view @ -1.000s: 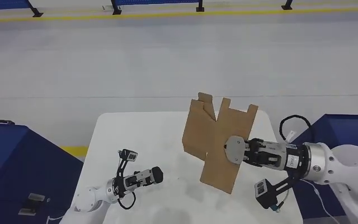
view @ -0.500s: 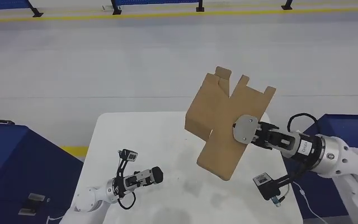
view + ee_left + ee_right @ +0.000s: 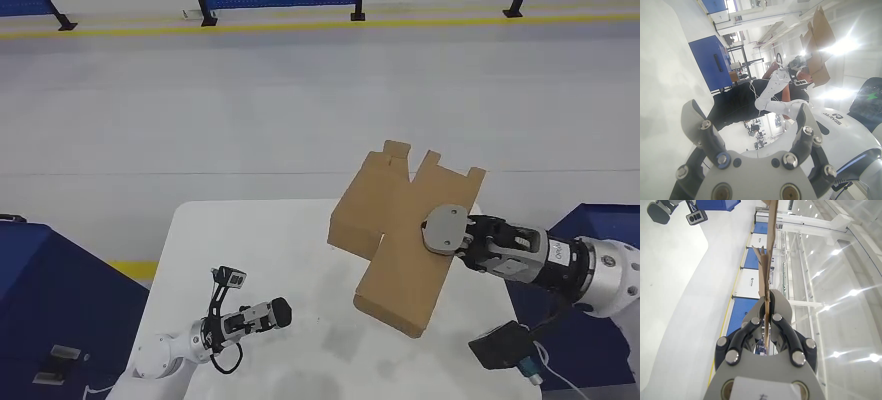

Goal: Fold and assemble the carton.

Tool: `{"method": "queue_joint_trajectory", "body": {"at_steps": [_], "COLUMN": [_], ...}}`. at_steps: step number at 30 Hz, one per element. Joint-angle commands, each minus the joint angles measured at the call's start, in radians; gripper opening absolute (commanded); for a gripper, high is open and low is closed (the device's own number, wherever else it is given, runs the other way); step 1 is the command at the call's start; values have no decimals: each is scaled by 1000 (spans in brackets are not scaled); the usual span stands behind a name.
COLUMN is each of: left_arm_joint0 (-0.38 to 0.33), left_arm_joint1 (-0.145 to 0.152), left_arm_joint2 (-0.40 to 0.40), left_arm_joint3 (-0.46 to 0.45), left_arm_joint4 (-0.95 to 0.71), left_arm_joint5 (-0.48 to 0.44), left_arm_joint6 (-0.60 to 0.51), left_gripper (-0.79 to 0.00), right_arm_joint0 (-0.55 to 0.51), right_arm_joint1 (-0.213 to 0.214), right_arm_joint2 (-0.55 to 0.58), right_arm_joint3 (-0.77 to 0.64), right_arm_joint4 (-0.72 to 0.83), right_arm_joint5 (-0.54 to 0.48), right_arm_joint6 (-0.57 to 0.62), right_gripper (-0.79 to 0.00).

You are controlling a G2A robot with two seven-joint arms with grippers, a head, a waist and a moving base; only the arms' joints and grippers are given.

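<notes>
One white table (image 3: 260, 260). One flattened cardboard carton (image 3: 390, 240) hangs above its right side, clenched in my right gripper (image 3: 447, 230). My left gripper (image 3: 280, 312), fingers spread, sits over the near-left corner. The carton has risen slightly, tilting flatter.

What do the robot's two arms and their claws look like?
Both arms are white with black wrists. The right claw has rounded grey fingers on black links with silver bolts. The left claw looks alike, with dark pads. A black cable loops at the left wrist.
</notes>
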Motion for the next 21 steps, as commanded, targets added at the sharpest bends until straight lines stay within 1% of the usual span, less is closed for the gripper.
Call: {"method": "queue_joint_trajectory", "body": {"at_steps": [1, 2, 3, 4, 7, 10, 12, 14, 17, 18, 21], "left_arm_joint0": [0, 0, 0, 0, 0, 0, 0, 0, 0, 0, 0], "left_arm_joint1": [0, 0, 0, 0, 0, 0, 0, 0, 0, 0, 0], "left_arm_joint2": [0, 0, 0, 0, 0, 0, 0, 0, 0, 0, 0], "left_arm_joint3": [0, 0, 0, 0, 0, 0, 0, 0, 0, 0, 0], "left_arm_joint4": [0, 0, 0, 0, 0, 0, 0, 0, 0, 0, 0], "left_arm_joint5": [0, 0, 0, 0, 0, 0, 0, 0, 0, 0, 0], "left_arm_joint6": [0, 0, 0, 0, 0, 0, 0, 0, 0, 0, 0], "left_gripper": [0, 0, 0, 0, 0, 0, 0, 0, 0, 0, 0], "right_arm_joint0": [-9, -9, -10, 3, 52, 86, 108, 134, 191, 201, 201], "right_arm_joint1": [-2, -8, -13, -15, -18, -21, -19, -13, -2, 1, 1], "right_arm_joint2": [-6, -7, -16, -15, -22, -59, -119, -205, -311, -341, -341], "right_arm_joint3": [19, 45, 86, 132, 223, 309, 371, 410, 425, 419, 419], "right_arm_joint4": [40, 139, 287, 423, 729, 1000, 1171, 1335, 1512, 1552, 1552], "right_arm_joint5": [-6, 3, -21, -60, -195, -293, -388, -392, -392, -392, -392], "right_arm_joint6": [9, 4, -37, -71, -111, -79, -12, 106, 313, 353, 353], "right_gripper": [-785, -785, -785, -785, -785, -785, -785, -785, -785, -785, -785]}}
